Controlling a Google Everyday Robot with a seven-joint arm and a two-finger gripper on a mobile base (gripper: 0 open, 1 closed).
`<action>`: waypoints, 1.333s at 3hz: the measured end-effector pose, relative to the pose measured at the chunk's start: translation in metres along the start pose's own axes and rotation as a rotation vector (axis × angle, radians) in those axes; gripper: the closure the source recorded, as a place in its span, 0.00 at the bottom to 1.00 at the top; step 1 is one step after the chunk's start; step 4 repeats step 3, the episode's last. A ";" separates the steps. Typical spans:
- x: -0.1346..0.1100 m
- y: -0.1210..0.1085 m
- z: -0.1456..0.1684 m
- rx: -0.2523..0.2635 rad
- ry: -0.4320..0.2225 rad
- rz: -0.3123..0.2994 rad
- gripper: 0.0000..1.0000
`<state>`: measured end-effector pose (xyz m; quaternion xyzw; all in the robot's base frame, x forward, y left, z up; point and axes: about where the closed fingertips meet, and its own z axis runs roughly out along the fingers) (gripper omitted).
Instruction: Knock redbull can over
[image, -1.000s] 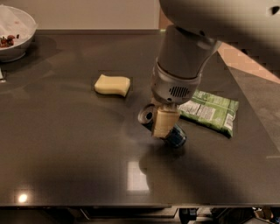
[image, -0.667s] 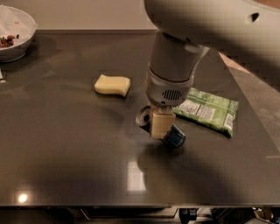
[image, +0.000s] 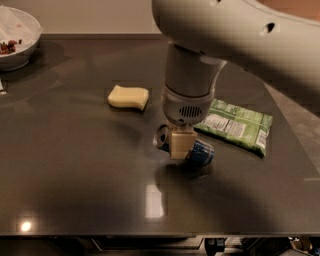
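One redbull can (image: 202, 152) is lying on its side mid-table (image: 75, 175), top pointing left. The gripper (image: 181, 145) is hanging directly over it; whether it is open or closed cannot be told. One yellow sponge (image: 128, 97) is sitting far left of the can, one green snack bag (image: 235, 125) to its right, and one bowl (image: 17, 42) in the far-left corner.

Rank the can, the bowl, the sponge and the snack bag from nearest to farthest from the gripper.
1. Can, lying right at the gripper, mid-table.
2. Snack bag, just right of it in view.
3. Sponge, farther back on the left.
4. Bowl, far left corner.
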<state>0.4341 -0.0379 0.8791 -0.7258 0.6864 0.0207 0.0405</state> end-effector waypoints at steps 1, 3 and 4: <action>-0.002 0.000 0.005 -0.010 0.001 -0.001 0.00; -0.003 0.004 0.013 -0.034 -0.022 0.020 0.00; -0.003 0.004 0.013 -0.034 -0.022 0.020 0.00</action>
